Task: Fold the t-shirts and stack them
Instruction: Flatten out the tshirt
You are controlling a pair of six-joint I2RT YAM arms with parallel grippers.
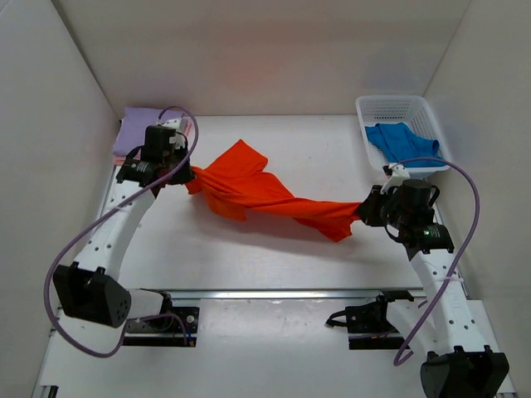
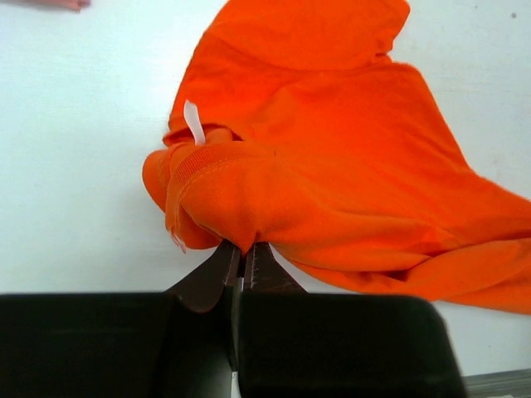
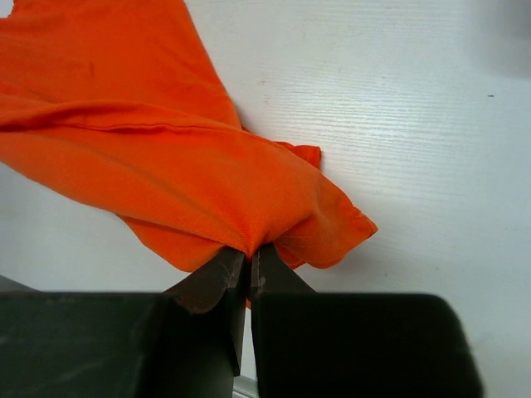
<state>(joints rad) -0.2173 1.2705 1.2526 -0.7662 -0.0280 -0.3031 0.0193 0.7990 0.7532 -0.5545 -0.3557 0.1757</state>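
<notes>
The bright orange t-shirt [image 1: 257, 192] hangs stretched and twisted above the middle of the table between my two grippers. My left gripper [image 1: 190, 177] is shut on its left end, near the collar with a white tag [image 2: 193, 123]; the cloth [image 2: 332, 166] bunches above the jaws [image 2: 243, 249]. My right gripper [image 1: 362, 214] is shut on the shirt's right end [image 3: 207, 182], jaws [image 3: 250, 253] pinching a fold. A blue t-shirt [image 1: 402, 141] lies in the white mesh basket [image 1: 390, 106]. A lavender t-shirt [image 1: 137, 128] lies folded at the far left, with a pink edge [image 1: 190, 129] beside it.
White walls enclose the table at the left, right and back. The basket stands at the back right corner. The arm bases and a metal rail [image 1: 274, 293] run along the near edge. Purple cables loop from both arms.
</notes>
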